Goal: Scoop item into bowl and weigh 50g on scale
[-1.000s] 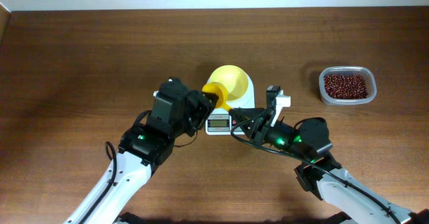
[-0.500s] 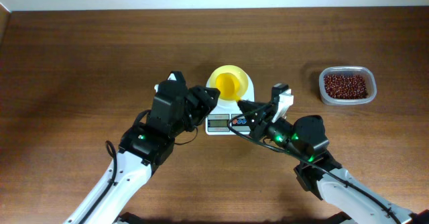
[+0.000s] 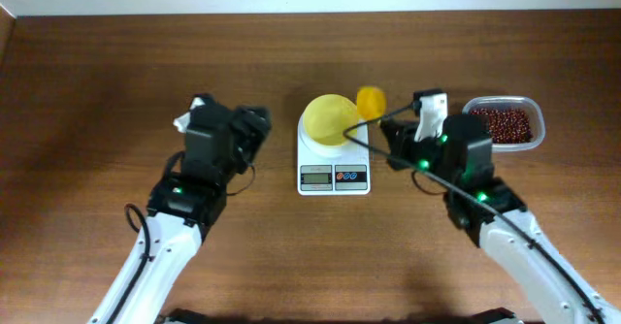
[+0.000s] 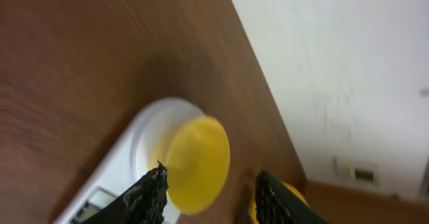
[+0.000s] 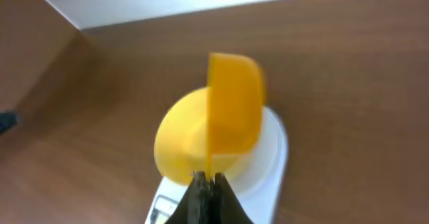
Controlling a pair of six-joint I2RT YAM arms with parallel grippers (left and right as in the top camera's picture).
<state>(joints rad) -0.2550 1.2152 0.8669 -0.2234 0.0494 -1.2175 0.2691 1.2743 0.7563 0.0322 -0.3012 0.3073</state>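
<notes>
The pale-yellow bowl (image 3: 328, 120) stands on the white scale (image 3: 334, 177). In the right wrist view the bowl's (image 5: 179, 143) inside shows only yellow. My right gripper (image 3: 392, 130) is shut on the handle of a yellow scoop (image 3: 371, 100), which hangs just right of the bowl. In that same view the scoop (image 5: 233, 110) is on edge above the scale (image 5: 273, 163), its thin handle pinched in my right gripper (image 5: 209, 180). The red-brown beans (image 3: 501, 124) fill a clear tub at the right. My left gripper (image 3: 254, 125) is open to the left of the scale, holding nothing. Beyond my left gripper (image 4: 211, 204), the bowl (image 4: 198, 160) shows.
The clear tub (image 3: 532, 140) stands right of my right arm, near the table's far edge. A white wall (image 4: 348, 63) runs behind the table. A black cable (image 3: 427, 174) trails from the right wrist over the wood.
My left gripper has drawn back to the left, away from the bowl and scale. The right arm has swung right and back, carrying the scoop from over the bowl to its right side.
</notes>
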